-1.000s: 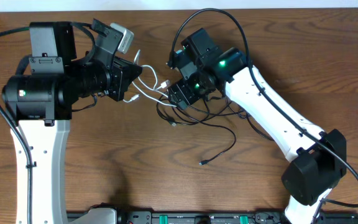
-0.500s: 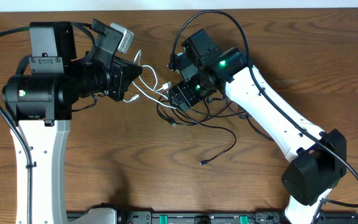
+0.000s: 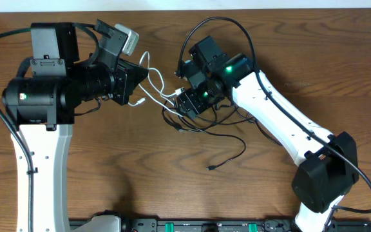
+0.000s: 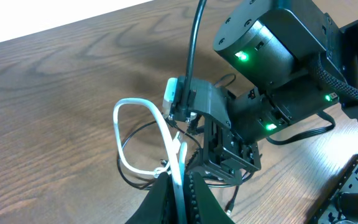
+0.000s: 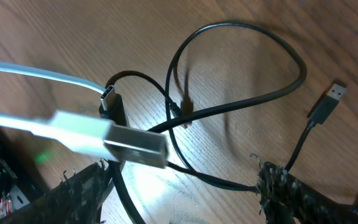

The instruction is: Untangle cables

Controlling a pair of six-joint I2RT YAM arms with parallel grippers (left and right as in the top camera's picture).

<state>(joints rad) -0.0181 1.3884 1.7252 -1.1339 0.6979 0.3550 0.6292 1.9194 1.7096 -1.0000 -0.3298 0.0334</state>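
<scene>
One white cable (image 4: 176,158) pinched in left pincer (image 4: 180,180); black cables (image 5: 247,102) below right pincer (image 5: 185,186).

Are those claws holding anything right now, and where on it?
The left gripper pinches the white cable on its cord, just below the loop. The right gripper is open, gripping nothing.

Right wrist: white cable (image 5: 79,134) blurred and cut off at the left edge. Left wrist: left gripper (image 4: 179,182) cut off at the bottom edge. Overhead: black cables (image 3: 237,136) partly hidden beneath right gripper (image 3: 184,103).
</scene>
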